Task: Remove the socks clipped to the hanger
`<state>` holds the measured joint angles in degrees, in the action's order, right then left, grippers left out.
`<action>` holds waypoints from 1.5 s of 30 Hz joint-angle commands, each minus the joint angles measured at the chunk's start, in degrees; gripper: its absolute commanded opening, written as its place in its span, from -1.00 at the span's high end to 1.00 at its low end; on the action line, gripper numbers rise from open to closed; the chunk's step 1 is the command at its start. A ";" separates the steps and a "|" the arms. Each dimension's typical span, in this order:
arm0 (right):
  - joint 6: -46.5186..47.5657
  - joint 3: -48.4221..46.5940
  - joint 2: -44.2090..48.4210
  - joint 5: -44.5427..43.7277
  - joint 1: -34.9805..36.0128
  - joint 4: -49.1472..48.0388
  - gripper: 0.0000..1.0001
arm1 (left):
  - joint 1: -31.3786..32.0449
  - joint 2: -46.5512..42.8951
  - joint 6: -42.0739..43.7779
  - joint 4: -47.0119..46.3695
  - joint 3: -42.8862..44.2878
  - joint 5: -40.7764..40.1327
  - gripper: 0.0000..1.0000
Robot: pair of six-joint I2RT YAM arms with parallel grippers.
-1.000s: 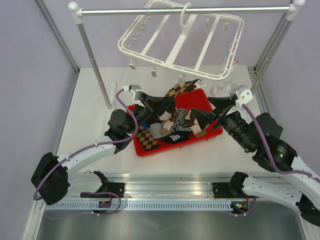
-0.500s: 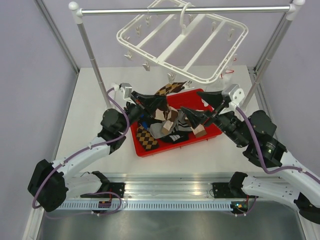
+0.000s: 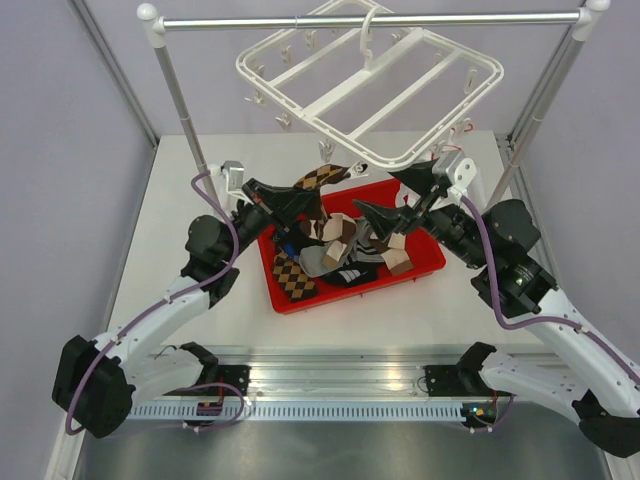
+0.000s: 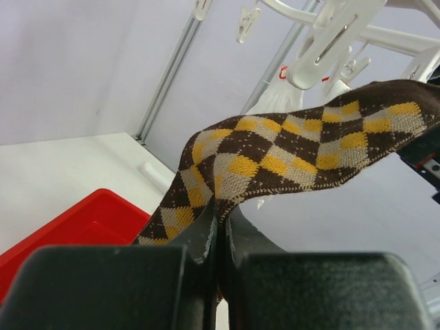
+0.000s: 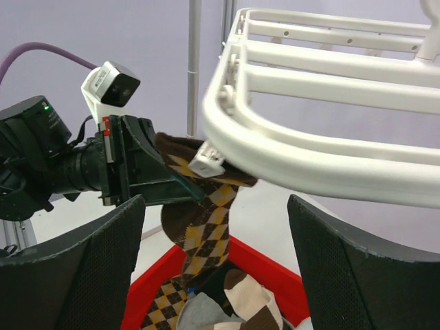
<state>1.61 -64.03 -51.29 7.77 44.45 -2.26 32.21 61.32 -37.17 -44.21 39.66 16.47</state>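
L end effector [image 4: 218,221] pinching argyle sock [image 4: 295,148], sock clipped to hanger [image 5: 309,172]

Left pincer [image 4: 220,214] seemingly clamped, right pincer [image 5: 216,206] agape.

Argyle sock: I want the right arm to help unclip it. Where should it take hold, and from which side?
Probably just below the clip that pinches the argyle sock at its top end: the fabric there looks flat and taut towards the left gripper, which is shut on it. Bring the open right gripper in from its own side, jaws across the sock's width.
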 commanded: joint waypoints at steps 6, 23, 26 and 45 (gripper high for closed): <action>-5.03 1.01 -2.59 15.34 -4.54 -11.09 -0.77 | -2.85 -0.41 -5.90 4.30 3.49 11.03 0.95; -5.03 0.66 -6.28 18.95 -4.54 -18.12 -0.66 | -3.55 6.44 -13.02 8.08 8.59 25.10 0.95; -5.56 0.92 -6.72 19.12 -4.63 -19.79 -0.64 | -3.64 6.97 -14.24 7.30 8.50 26.76 0.95; 0.49 1.63 -9.62 4.82 3.80 -23.75 -0.61 | -3.47 10.93 -19.17 3.69 9.21 31.17 0.95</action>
<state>-2.59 -62.26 -60.66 18.59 45.41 -23.55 28.93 72.12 -54.46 -37.41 46.24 45.89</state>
